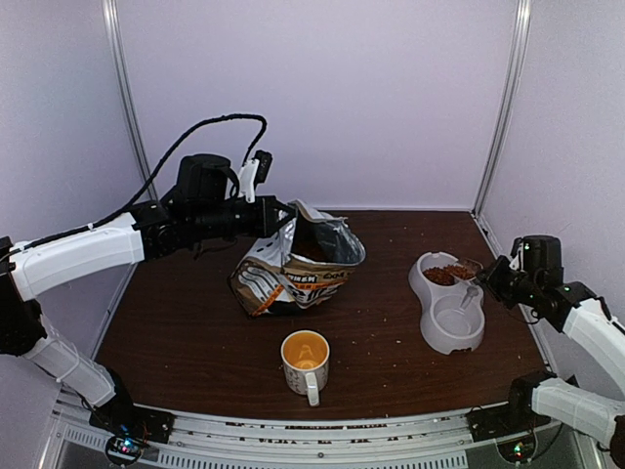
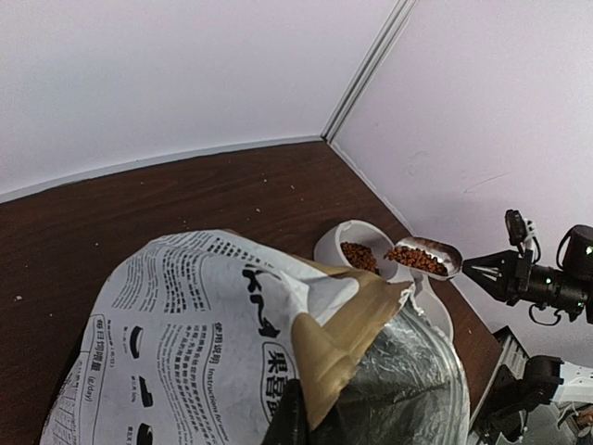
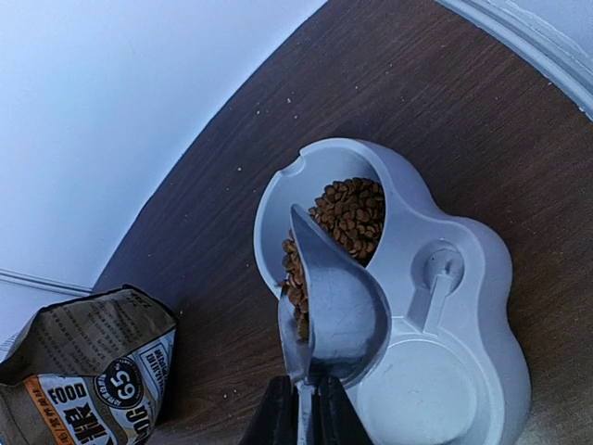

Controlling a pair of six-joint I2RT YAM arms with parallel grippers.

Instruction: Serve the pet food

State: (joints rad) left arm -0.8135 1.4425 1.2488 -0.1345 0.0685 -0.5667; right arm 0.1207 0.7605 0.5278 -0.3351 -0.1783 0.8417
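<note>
Mug (image 1: 305, 360), white with orange inside, stands closest to me on the brown bench (image 1: 186, 332). It is upright and its handle points to the near edge.

To the right of it and a little farther lies a grey double dish (image 1: 426, 315) with two round compartments, one near and one far. The near compartment shows its bare pale bottom. My right hand (image 3: 302, 419) reaches in from the right side. Its fingers are pressed together on the handle of a grey scoop (image 3: 341, 311), so this hand is pinching the scoop. The scoop is tilted above the far compartment. The pet food (image 3: 352, 209), small reddish-brown pellets, lies in a heap in that far compartment. Some more lies in the scoop, as the left wrist view shows.

Farther back, near the middle of the bench, stands the bag (image 1: 293, 278). It is crumpled, white and tan with orange and black print, and its mouth is open with the silver lining showing. My left hand (image 1: 277, 221) is at the top edge of the bag, with its fingers closed tight on the folded tan rim, so it is pinching the bag. I cannot tell how much food is inside the bag. A few crumbs lie scattered on the bench. Behind everything stand the pale walls (image 1: 322, 98).
</note>
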